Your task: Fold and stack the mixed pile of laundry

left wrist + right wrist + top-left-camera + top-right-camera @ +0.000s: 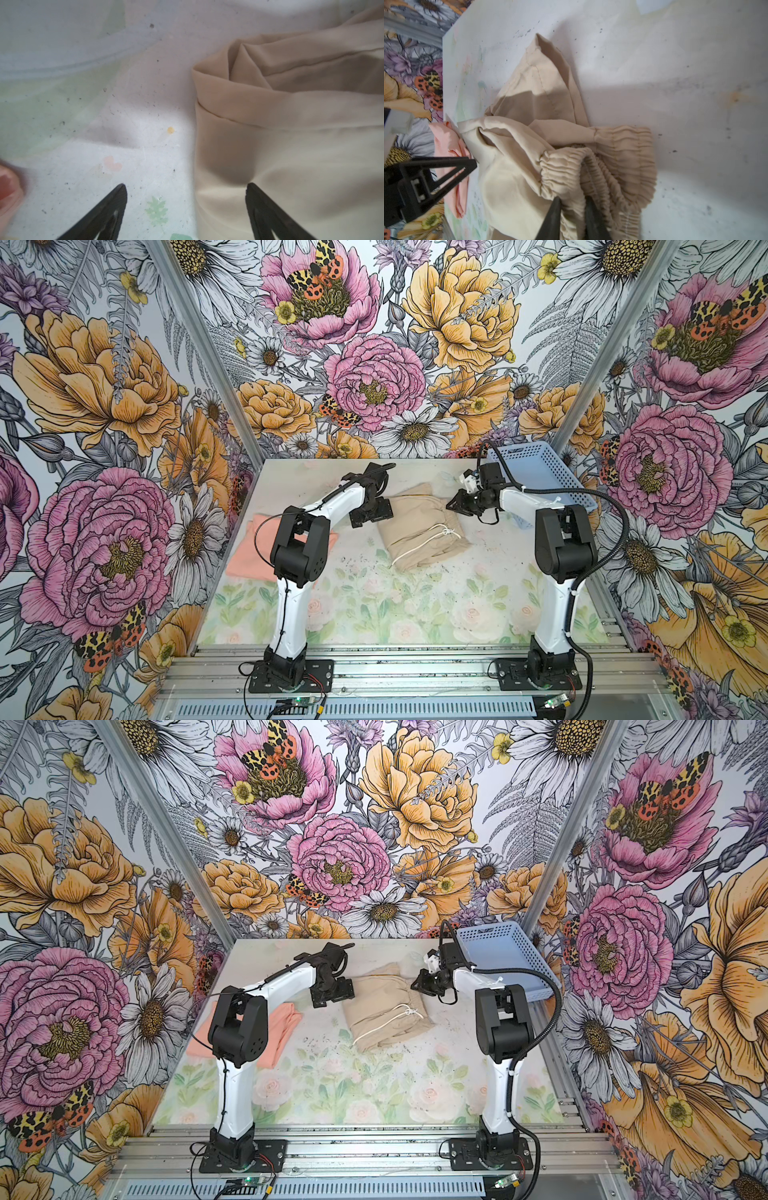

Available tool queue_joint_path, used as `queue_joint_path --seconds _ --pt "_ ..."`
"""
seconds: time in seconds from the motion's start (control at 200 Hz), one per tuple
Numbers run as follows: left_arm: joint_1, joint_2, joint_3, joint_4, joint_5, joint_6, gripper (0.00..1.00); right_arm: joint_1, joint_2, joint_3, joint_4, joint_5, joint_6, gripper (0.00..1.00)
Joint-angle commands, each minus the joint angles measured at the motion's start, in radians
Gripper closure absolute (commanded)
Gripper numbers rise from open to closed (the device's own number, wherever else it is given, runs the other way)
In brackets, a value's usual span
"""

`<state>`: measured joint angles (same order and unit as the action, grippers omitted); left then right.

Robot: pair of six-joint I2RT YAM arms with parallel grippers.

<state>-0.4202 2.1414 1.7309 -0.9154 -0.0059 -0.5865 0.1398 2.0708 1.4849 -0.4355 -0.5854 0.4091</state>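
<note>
At the middle of the floral-printed table (374, 605), toward its far half, the beige drawstring garment (419, 526) (382, 1006) lies folded into a thick bundle, its white drawstring (432, 537) trailing across the top layer toward the near edge. Its gathered elastic waistband (623, 158) sits on the side nearest the right arm. There the right gripper (573, 199) (452, 504) has its fingers drawn almost together, with a ruffle of that waistband pinched between them. On the opposite side the left gripper (186, 187) (371, 509) hangs spread wide and holds nothing. One of its fingers (116, 199) is above bare table and the other is above the garment's folded edge (291, 145). Whether either tip touches the cloth cannot be told. Well apart to the left, the peach-pink T-shirt (249, 547) (286, 1019) rests folded flat on the table, partly hidden behind the left arm in both top views. A light blue perforated basket (540, 477) stands tilted at the far right corner, behind the right arm.
</note>
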Motion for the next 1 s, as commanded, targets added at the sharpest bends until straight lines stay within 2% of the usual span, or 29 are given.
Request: queue_joint_path --seconds 0.0,0.025,0.255,0.38,0.52,0.831,0.936,0.996 --pt "0.012 0.018 0.037 0.011 0.026 0.045 0.09 0.018 -0.025 0.051 0.007 -0.027 -0.015 0.97" --pt "0.012 0.018 0.040 0.012 0.027 0.049 0.09 0.019 -0.035 0.055 0.000 -0.029 -0.020 1.00" --pt "0.008 0.014 0.075 0.009 0.022 0.080 0.09 0.035 -0.122 0.145 -0.159 -0.040 -0.097 1.00" --pt "0.006 0.013 0.084 0.004 0.023 0.092 0.09 0.026 -0.112 0.227 -0.238 -0.019 -0.145 1.00" --pt "0.002 0.041 0.106 -0.015 0.030 0.113 0.09 0.005 -0.017 0.313 -0.268 -0.002 -0.166 1.00" --pt "-0.024 0.118 0.155 -0.029 0.045 0.121 0.10 -0.018 0.231 0.489 -0.295 0.160 -0.196 1.00" --pt "-0.033 0.133 0.171 -0.039 0.040 0.121 0.10 -0.024 0.261 0.535 -0.296 0.196 -0.180 0.88" --pt "-0.036 0.133 0.181 -0.045 0.035 0.120 0.10 -0.026 0.241 0.536 -0.295 0.203 -0.176 0.75"
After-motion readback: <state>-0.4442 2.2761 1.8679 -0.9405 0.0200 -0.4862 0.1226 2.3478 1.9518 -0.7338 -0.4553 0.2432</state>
